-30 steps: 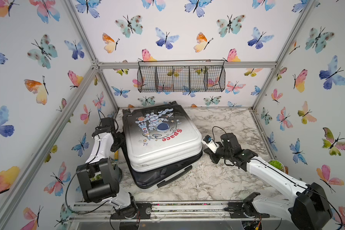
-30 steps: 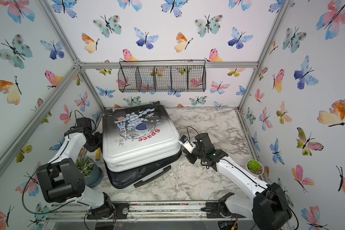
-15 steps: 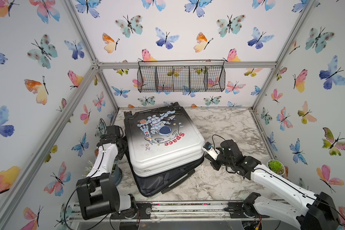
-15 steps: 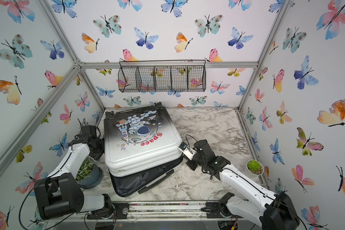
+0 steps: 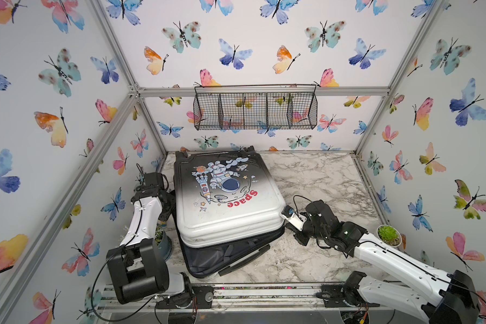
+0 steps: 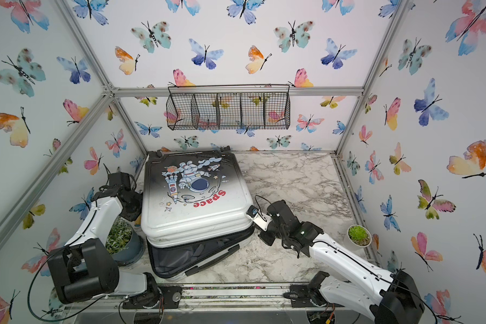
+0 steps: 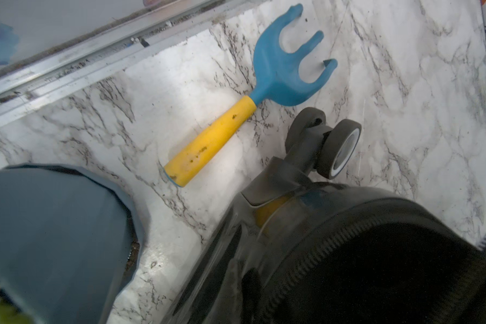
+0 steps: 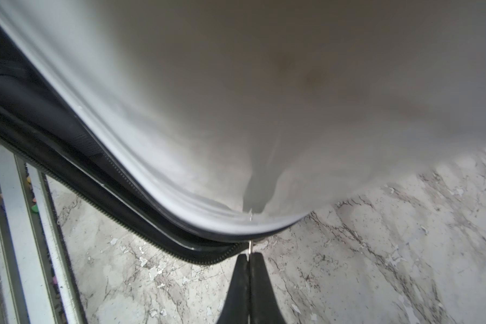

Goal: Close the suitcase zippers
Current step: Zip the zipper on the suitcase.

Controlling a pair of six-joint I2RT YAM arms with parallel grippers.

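The suitcase [image 5: 225,196] [image 6: 194,196] lies flat, astronaut print up, in both top views. Its upper shell sits askew over the lower half, which gapes at the front and shows dark lining [image 5: 222,254]. The black zippers [image 8: 152,224] run round the rim. My right gripper [image 8: 249,254] [image 5: 288,224] is at the case's near right corner, shut on a thin metal zipper pull [image 8: 249,246]. My left gripper [image 6: 134,209] presses against the case's left side near a wheel [image 7: 340,148], beside the zipper teeth [image 7: 306,269]. Its jaws are lost in shadow.
A blue and yellow toy rake [image 7: 278,70] lies on the marble by the left wall. A blue-grey plant pot [image 6: 127,246] stands under the left arm. At the right wall stands a small succulent pot [image 5: 388,235]. A wire basket [image 5: 254,110] hangs on the back wall.
The right gripper has drawn toward the front along the case's right side to the near corner. The upper shell has turned with it. The left gripper has slid forward along the left side.
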